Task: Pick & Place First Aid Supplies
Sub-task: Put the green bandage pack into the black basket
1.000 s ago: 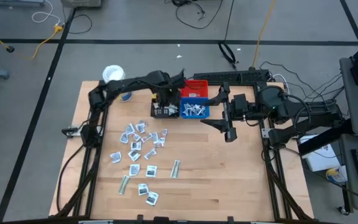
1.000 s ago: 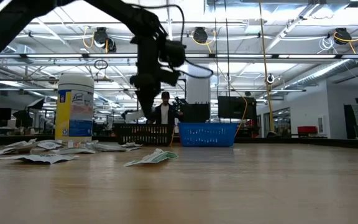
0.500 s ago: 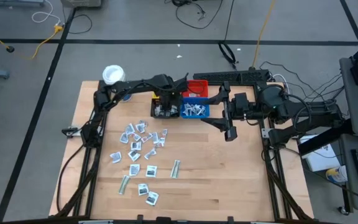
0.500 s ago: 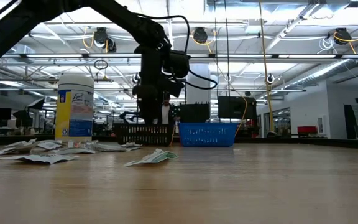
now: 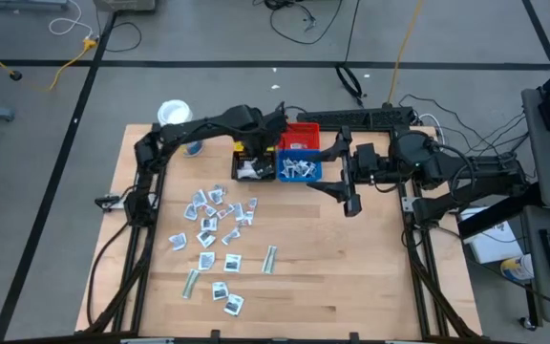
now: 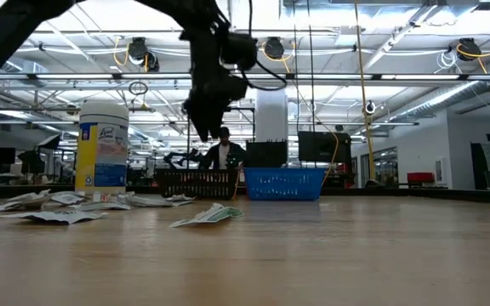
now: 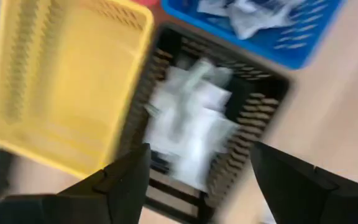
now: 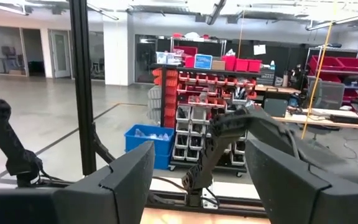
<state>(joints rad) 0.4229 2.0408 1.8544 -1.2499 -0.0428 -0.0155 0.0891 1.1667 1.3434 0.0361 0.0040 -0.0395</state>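
Observation:
Many small white first aid packets [image 5: 216, 212] lie scattered on the wooden table, left of centre; more [image 5: 227, 297] lie near the front edge. Other packets [image 7: 191, 127] lie inside the black bin [image 7: 253, 118], and some fill the blue bin [image 5: 299, 170]. My left gripper [image 7: 197, 186] points down over the black bin [image 5: 252, 170], open, with nothing between its fingers; in the low view it [image 6: 204, 127] hangs clear above the bin [image 6: 196, 183]. My right gripper [image 5: 351, 201] waits raised at the table's right, open and pointing level.
Four small bins stand together at the far middle: yellow [image 7: 61, 81], red [image 5: 301, 136], blue and black. A white-lidded jar [image 5: 173, 115] stands at the far left corner. A person [image 6: 222, 153] shows in the room beyond. Bare wood [image 5: 351, 277] lies at the right and front.
My left gripper has sunk to the black bin, then risen clear above it, and it has rolled about its own axis. Its fingers have opened. My right arm has kept still.

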